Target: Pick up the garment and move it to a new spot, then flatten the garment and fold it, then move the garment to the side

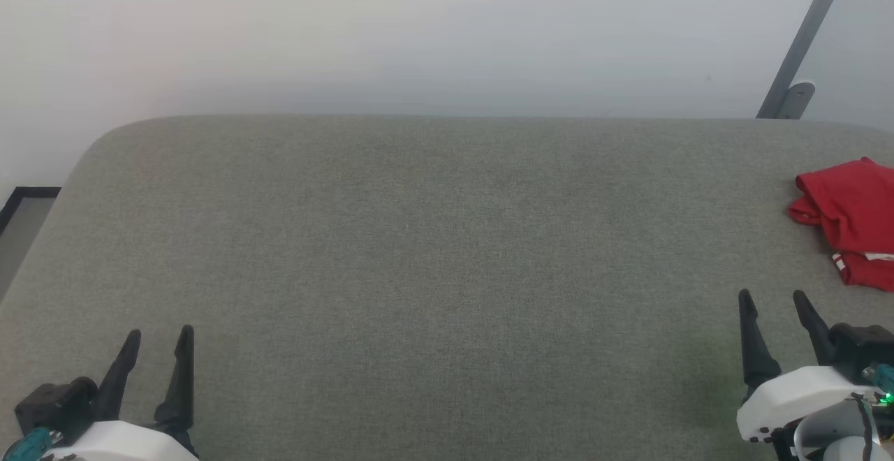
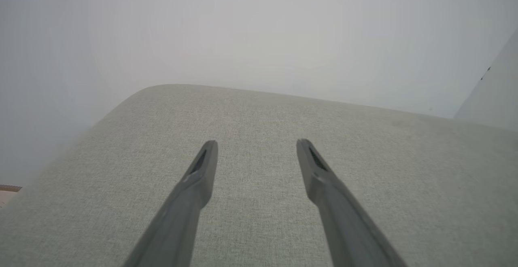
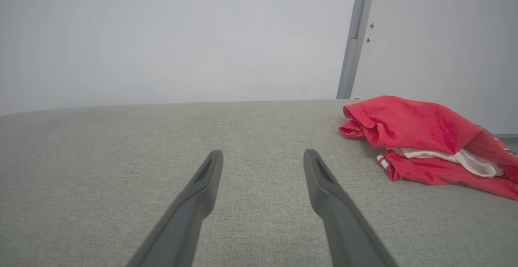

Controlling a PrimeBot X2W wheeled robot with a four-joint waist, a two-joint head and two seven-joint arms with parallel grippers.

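Note:
The garment (image 1: 848,220) is a red jersey lying in a crumpled heap at the far right of the grey fabric surface (image 1: 419,251), partly cut off by the head view's edge. In the right wrist view the garment (image 3: 421,137) shows white cloth and a bit of striped trim between its red folds. My right gripper (image 1: 774,300) hovers open at the lower right, short of the heap and apart from it, nothing between its fingers (image 3: 206,178). My left gripper (image 1: 159,337) stands open at the lower left, far from the garment, its fingers (image 2: 204,166) over bare fabric.
The grey surface has rounded far corners and ends against a pale wall (image 1: 419,28). A grey metal bar (image 1: 803,35) leans up behind the far right corner. A dark-edged strip of floor (image 1: 24,216) shows past the left edge.

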